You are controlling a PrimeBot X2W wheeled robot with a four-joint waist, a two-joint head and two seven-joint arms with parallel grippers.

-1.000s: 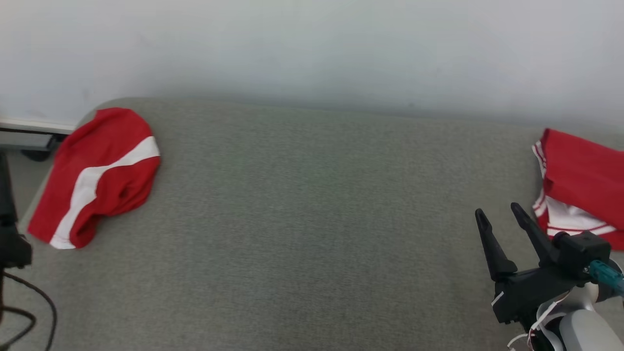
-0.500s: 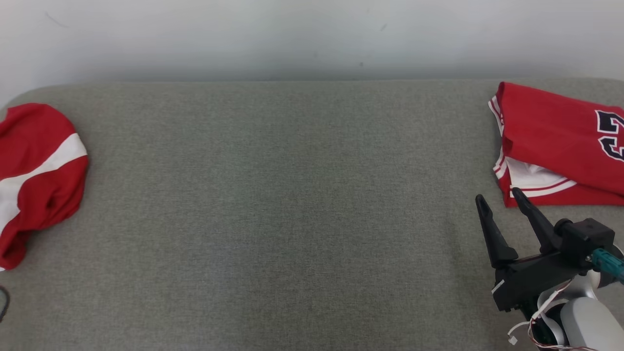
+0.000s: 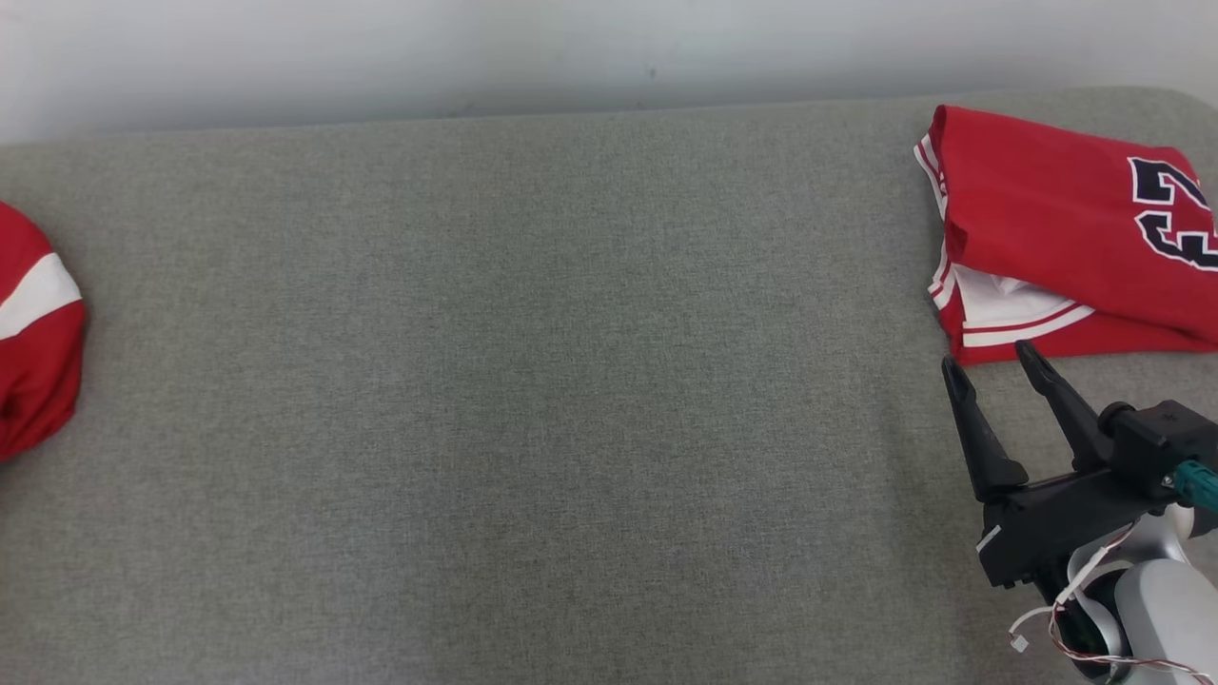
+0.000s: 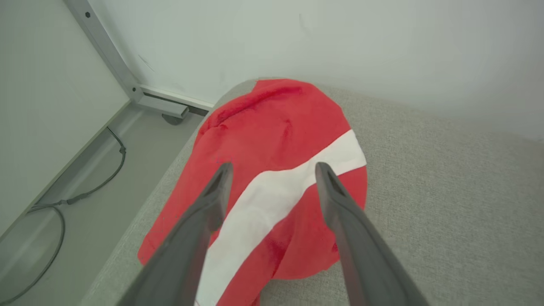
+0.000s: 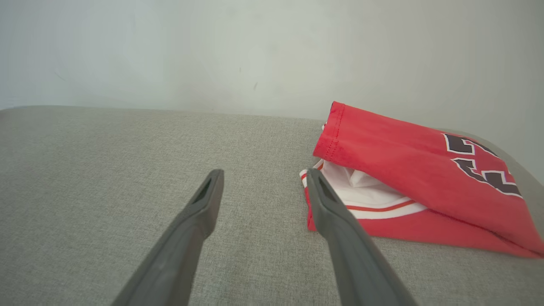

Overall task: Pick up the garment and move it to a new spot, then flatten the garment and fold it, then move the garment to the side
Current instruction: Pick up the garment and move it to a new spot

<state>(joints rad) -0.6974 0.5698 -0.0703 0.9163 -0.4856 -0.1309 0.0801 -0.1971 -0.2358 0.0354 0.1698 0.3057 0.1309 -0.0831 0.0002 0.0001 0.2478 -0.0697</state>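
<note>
My right gripper (image 3: 987,358) sits at the lower right of the head view, both fingers spread wide with nothing between them. The folded red jersey (image 3: 1047,219), dark number showing, lies on the grey padded surface (image 3: 533,362) at its far right end. The fingertips point at the jersey's near edge. In the right wrist view the right gripper (image 5: 264,171) hangs over bare grey fabric, and the jersey (image 5: 395,165) starts just beside the right-hand finger – whether that finger touches the cloth I cannot tell.

At the opposite end lies the crumpled red garment with a white stripe (image 3: 38,381), cut off by the left edge of the head view. In the left wrist view my left gripper (image 4: 274,165) is open too and empty, its fingers framing the stripe of that garment (image 4: 276,127) from above. The garment drapes over the rounded corner of the pad; beyond it a cable (image 4: 63,199) trails on the floor.
</note>
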